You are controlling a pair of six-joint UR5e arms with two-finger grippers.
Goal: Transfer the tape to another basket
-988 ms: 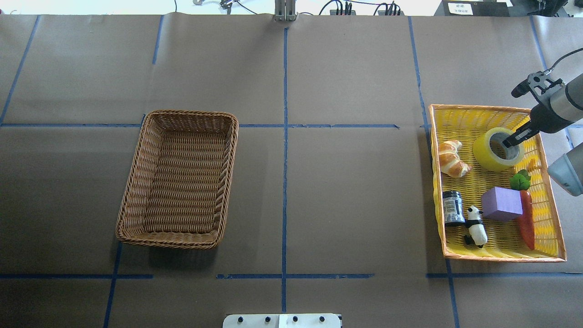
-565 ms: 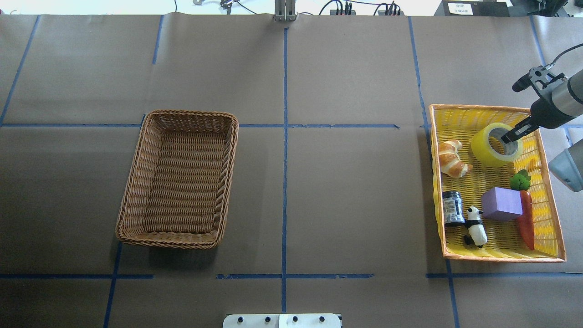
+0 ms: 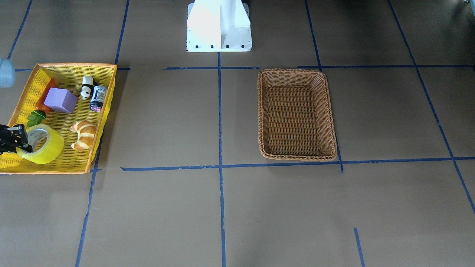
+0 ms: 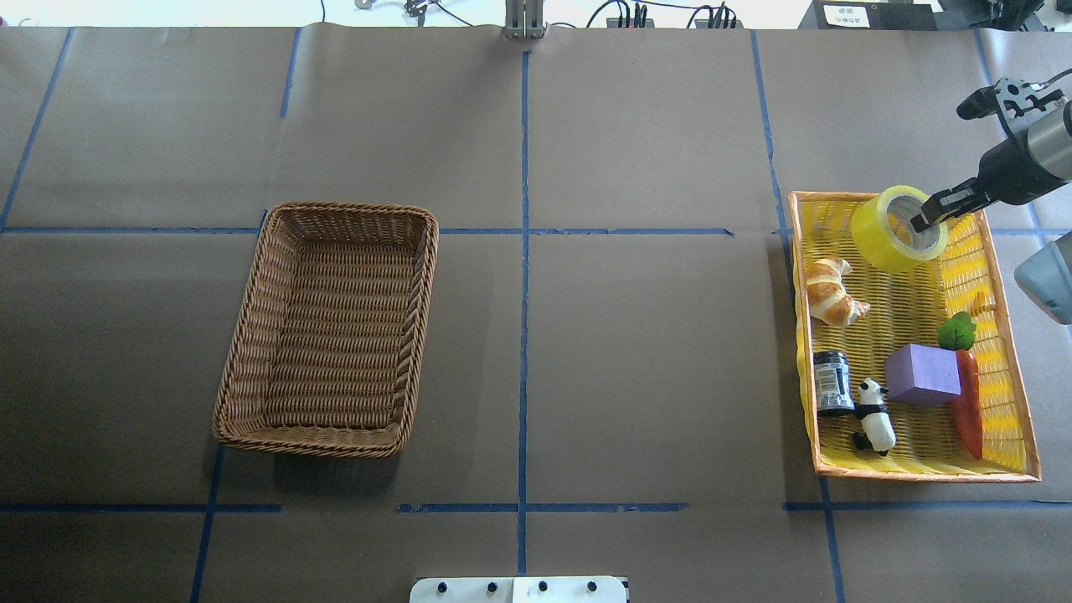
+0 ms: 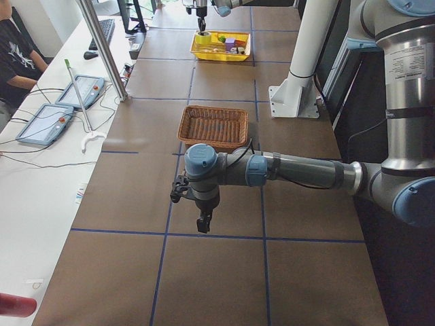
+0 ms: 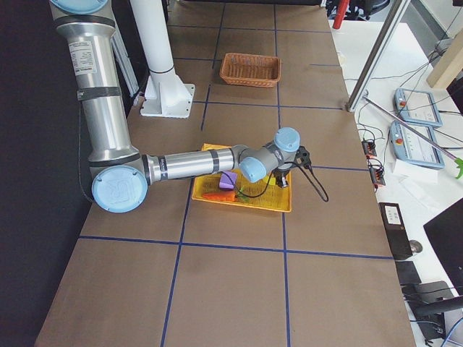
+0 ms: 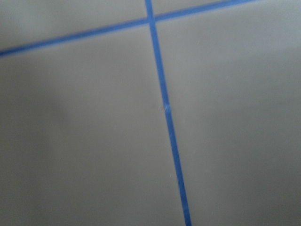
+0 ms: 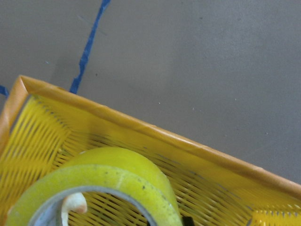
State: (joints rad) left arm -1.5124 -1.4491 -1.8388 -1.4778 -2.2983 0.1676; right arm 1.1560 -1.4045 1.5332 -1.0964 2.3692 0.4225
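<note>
Since a moment ago the tape (image 4: 875,243) has risen from beside the croissant (image 4: 829,291) toward the far rim of the yellow tray (image 4: 917,431). The right gripper (image 4: 928,216) points almost straight down, its jaws pinching the roll's wall, one finger inside the grey core. The translucent yellow roll hangs tilted, well apart from the wicker basket (image 4: 255,318). The left gripper (image 5: 202,223) points down; whether its jaws are spread cannot be told.

Right arm (image 4: 1026,159): enters at upper right edge of overhead view, wrist angled down-left.
Right gripper (image 4: 919,221): fingers clamped on wall of tape (image 4: 878,241).
Left arm (image 5: 299,171): stretched out level across centre of left side view.
Left gripper (image 5: 202,223): points straight down; finger spacing not discernible.
</note>
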